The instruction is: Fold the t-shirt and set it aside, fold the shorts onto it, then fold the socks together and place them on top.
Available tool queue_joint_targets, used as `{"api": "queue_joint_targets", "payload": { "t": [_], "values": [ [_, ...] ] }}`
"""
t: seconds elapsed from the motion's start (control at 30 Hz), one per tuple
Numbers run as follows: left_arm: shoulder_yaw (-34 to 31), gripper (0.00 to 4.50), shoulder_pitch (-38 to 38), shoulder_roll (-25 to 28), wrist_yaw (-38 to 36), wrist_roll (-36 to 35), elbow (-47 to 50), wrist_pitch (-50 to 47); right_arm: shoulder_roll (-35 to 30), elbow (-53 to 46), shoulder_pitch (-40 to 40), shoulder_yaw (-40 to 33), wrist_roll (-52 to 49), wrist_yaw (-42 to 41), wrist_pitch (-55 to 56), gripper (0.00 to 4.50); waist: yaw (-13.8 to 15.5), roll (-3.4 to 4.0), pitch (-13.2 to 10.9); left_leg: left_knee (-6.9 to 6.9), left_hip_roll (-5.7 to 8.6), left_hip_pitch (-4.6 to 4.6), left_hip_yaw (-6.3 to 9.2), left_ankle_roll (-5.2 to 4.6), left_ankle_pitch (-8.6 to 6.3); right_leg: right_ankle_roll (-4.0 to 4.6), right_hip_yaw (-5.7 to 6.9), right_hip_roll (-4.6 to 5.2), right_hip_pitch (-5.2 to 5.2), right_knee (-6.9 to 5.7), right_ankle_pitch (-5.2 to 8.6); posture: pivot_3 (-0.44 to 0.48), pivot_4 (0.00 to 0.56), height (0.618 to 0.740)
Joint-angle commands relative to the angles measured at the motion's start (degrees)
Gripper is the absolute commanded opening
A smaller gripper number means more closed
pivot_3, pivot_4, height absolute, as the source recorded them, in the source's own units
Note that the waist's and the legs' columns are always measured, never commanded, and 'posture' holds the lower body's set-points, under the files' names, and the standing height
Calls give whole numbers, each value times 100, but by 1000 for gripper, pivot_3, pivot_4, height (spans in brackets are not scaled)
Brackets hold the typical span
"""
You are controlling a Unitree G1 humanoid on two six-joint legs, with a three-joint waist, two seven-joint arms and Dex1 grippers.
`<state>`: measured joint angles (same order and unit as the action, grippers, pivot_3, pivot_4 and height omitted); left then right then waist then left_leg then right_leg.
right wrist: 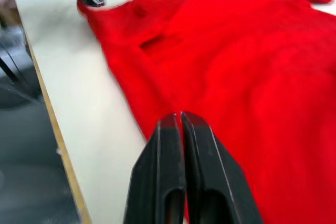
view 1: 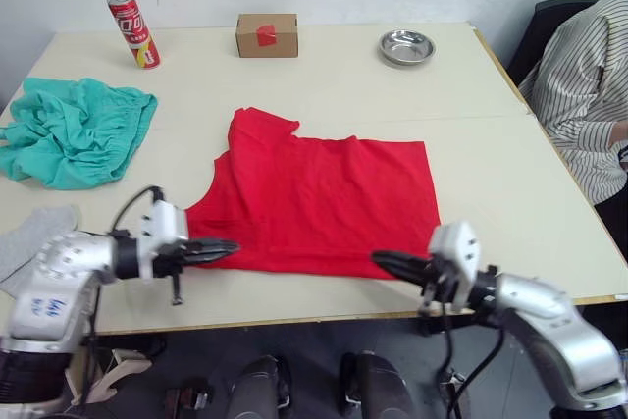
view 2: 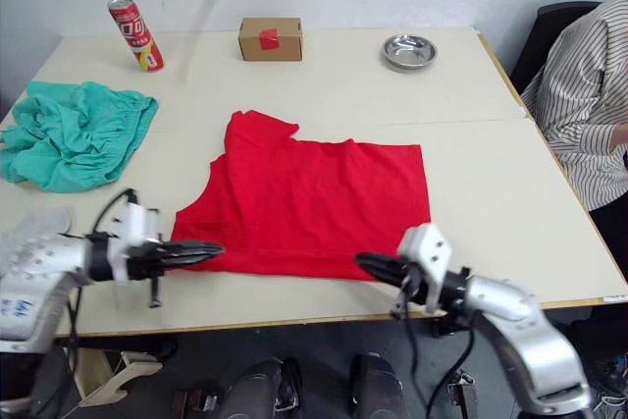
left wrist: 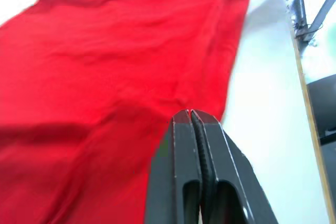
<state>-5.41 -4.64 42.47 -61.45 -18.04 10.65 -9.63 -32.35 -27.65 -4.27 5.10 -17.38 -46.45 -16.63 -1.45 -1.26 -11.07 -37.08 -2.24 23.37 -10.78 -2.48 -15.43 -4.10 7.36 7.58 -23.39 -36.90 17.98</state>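
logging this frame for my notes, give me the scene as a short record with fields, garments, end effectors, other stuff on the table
t-shirt: red t-shirt lying flat mid-table, partly folded, one sleeve out at the far left corner
shorts: teal shorts crumpled at the table's left side, apart from the shirt
socks: grey socks at the near left edge
left end effector: fingers shut, at the shirt's near left corner
right end effector: fingers shut, at the shirt's near edge
far edge: red can, cardboard box, metal bowl
person: striped sleeve at the right

Silver-grey metal arms carry white wrist housings, looped black cables and black two-fingered tips: left end effector [view 1: 228,247], right end effector [view 1: 381,260].
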Motion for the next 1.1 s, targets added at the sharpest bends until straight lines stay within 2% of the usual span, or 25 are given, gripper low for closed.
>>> {"api": "queue_joint_targets", "payload": {
  "t": [0.03, 0.1, 0.23, 0.47, 0.63, 0.73, 0.83, 0.87, 0.93, 0.97, 1.1],
  "values": [
    [99, 0, 189, -232, 665, 530, -4, 361, 191, 487, -298, 213, 736, 374, 1036, 33, -4, -1, 1, 1, 0, -1, 0, 0, 0, 0, 0, -1, 0, 1, 0, 0, 150, 740],
    [14, 0, 326, -341, 974, 724, -193, 578, 242, 736, -491, 77, 993, 608, 1502, 33, -4, -1, 1, 1, -1, 0, 0, -1, 0, 0, 0, -2, -3, -2, 0, 0, 150, 740],
    [-254, 0, 193, -459, 1451, 792, -779, 856, 264, 1089, -763, -509, 791, 811, 1809, 33, -6, -5, 3, -1, -9, -7, 0, 1, 1, 2, -1, -4, 1, -6, 1, 0, 150, 740],
    [-373, 0, -517, -610, 1620, 773, -2004, 1428, 256, 1373, -1106, -1613, -146, 714, 1523, 33, 36, -7, 7, 0, -9, -9, 2, -2, 1, 2, 0, -3, 5, -4, 1, 0, 150, 740],
    [-400, 0, -1209, -816, 1826, 763, -2921, 1756, 253, 1557, -1298, -2037, -497, 734, 1144, 33, 67, -11, 11, -3, -9, -10, 2, -5, 2, 2, 2, -3, 7, -7, 1, 0, 150, 740],
    [-804, 0, -1245, -489, 1504, 247, -2612, 1444, 146, 1391, -1450, -2526, -884, 670, 967, 33, 52, -15, 13, -1, -9, -9, 2, -6, 2, 2, 2, -3, 6, -6, 0, 0, 150, 740],
    [-1104, 0, -856, 76, 713, -433, -1965, 798, -156, 1105, -1533, -2800, -991, 524, 775, 33, -32, -14, 13, 3, -14, -7, 2, -9, 4, 5, 3, -7, 2, -5, 2, 0, 150, 740],
    [-1157, 174, -713, 238, 494, -566, -1804, 675, -240, 1017, -1546, -2856, -1053, 438, 744, 10, -49, -13, 14, 4, -16, -8, 2, -11, 5, 7, 2, -8, 2, -6, 4, 0, 150, 740],
    [-1226, 550, -259, 660, -44, -598, -1480, 741, -523, 759, -1583, -2890, -1205, 36, 724, 371, -66, -5, 16, 3, -20, -11, 1, 2, -1, 9, 1, -11, 4, -5, 5, 0, 150, 740],
    [-1261, 873, 19, 850, -276, -563, -1298, 832, -748, 652, -1618, -2796, -1105, -260, 827, 600, -55, 3, 20, 4, -20, -14, 1, 6, -2, 11, -1, -12, 4, -6, 6, 0, 150, 740],
    [-1303, 2062, 668, 1119, -677, -392, -981, 1208, -1224, 542, -1620, -2415, -647, -838, 1248, 1896, 5, 4, 24, 8, -26, -18, 1, 10, -6, 21, 2, -14, 5, 1, 12, 0, 150, 740]
  ]
}}
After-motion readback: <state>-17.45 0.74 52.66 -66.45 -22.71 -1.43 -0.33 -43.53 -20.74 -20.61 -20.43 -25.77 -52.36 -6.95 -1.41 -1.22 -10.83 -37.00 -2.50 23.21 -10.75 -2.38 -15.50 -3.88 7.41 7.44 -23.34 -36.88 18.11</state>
